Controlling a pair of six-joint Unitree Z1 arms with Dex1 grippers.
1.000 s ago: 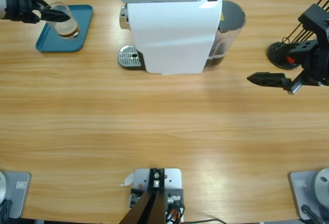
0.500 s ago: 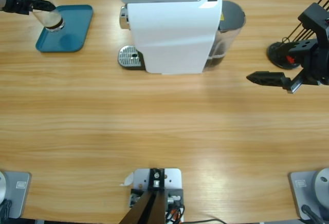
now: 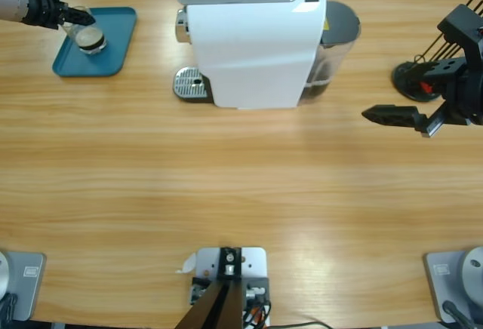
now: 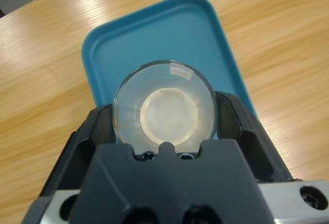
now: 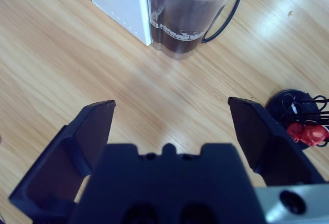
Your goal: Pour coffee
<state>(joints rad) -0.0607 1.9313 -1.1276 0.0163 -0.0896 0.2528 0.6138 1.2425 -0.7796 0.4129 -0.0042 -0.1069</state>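
Observation:
A small clear glass cup shows against the teal tray at the table's far left corner. My left gripper is shut on it, coming in from the left edge. In the left wrist view the cup sits between the two jaws of my left gripper, and I look down into its mouth. The coffee shows as a pale tan foam disc at the bottom. I cannot tell whether the cup rests on the tray. My right gripper is open over bare table at the right, and in its own view the gripper holds nothing.
A white coffee machine stands at the back middle, with a metal drip grate on its left and a dark round tank on its right; the tank also shows ahead of the right gripper. A black capsule stand holding red capsules is at the far right.
The left gripper swung the cup left and back to the right above the tray. The cup has stayed mouth-up, with coffee showing inside. The right arm has not moved.

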